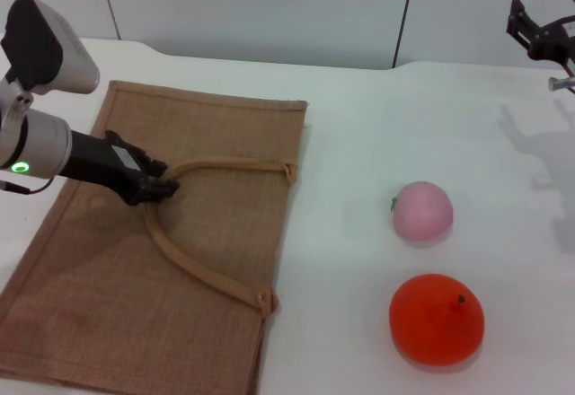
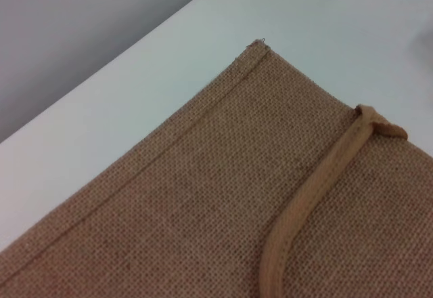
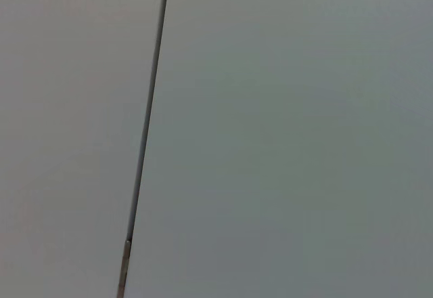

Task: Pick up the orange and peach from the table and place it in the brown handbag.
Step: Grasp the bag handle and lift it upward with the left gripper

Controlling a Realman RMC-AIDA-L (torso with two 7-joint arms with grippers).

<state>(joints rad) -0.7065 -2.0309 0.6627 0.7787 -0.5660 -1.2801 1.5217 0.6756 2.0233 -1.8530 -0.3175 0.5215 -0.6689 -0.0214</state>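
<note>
Head view: my left gripper (image 1: 160,187) sits on the brown handbag (image 1: 108,269), tips at the bend of the strap handle (image 1: 193,265), fingers part open at or on the strap; can't tell if it's truly pinched. Bag lies flat, mouth edge facing 3 o'clock twd the fruit. Jute looks stiff-ish but floppy, light; I judge the strap is the only good hold for lifting the top panel open.

Peach (image 1: 422,210) is at 3 o'clock from that gripper, well apart, on the white table (image 1: 359,126). Orange (image 1: 437,318) is at 6 o'clock from the peach, near it. Both round, smooth, prob soft-skinned and apt to roll, so take across the widest part, gentle squeeze.

Right gripper (image 1: 541,36) is parked up at 1 o'clock, clear of the fruit; its fingers are open.
</note>
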